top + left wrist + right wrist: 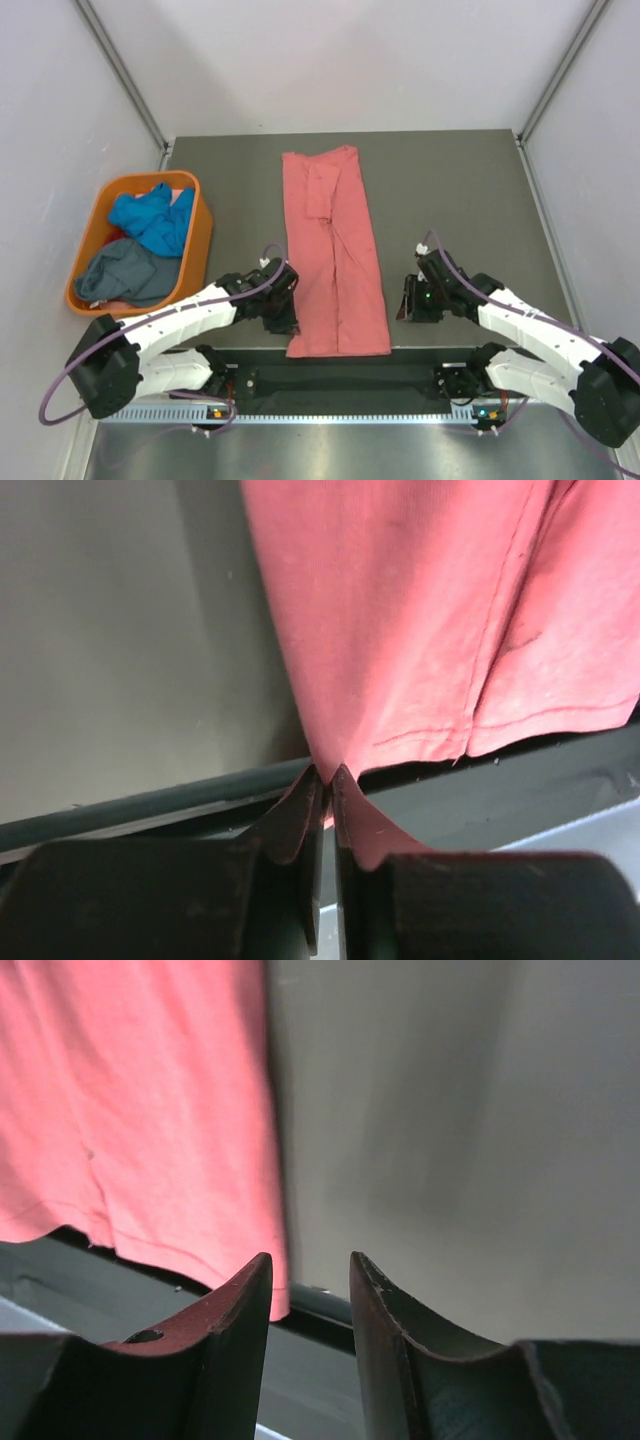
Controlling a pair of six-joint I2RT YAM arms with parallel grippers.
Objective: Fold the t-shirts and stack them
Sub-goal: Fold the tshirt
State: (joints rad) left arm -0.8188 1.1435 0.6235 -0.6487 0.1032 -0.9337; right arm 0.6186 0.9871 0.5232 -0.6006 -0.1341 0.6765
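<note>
- Pink shirt [335,260], top view: lies flat in a long strip down the middle of the grey table [450,200], folded lengthwise, near hem at the table's near edge.
- Orange tub [200,250] at the table's left edge holds the blue shirt [155,218] and the grey shirt [130,275], both bunched, blue on the far side.
- Left gripper [285,320] is at the pink shirt's near-left corner. Right gripper [405,300] is just off its near-right edge, apart from the cloth.
- Left wrist view: jaws only a thin slit apart, and the shirt's hem corner comes down to the tips, with pink showing in the slit. Cannot tell if the cloth is pinched or loose. Hem stitching and a lengthwise fold line are visible.
- Right wrist view: jaws parted with a clear gap, nothing between them, bare table behind the gap. The shirt's near corner sits just beside the left tip, outside the jaws.
</note>
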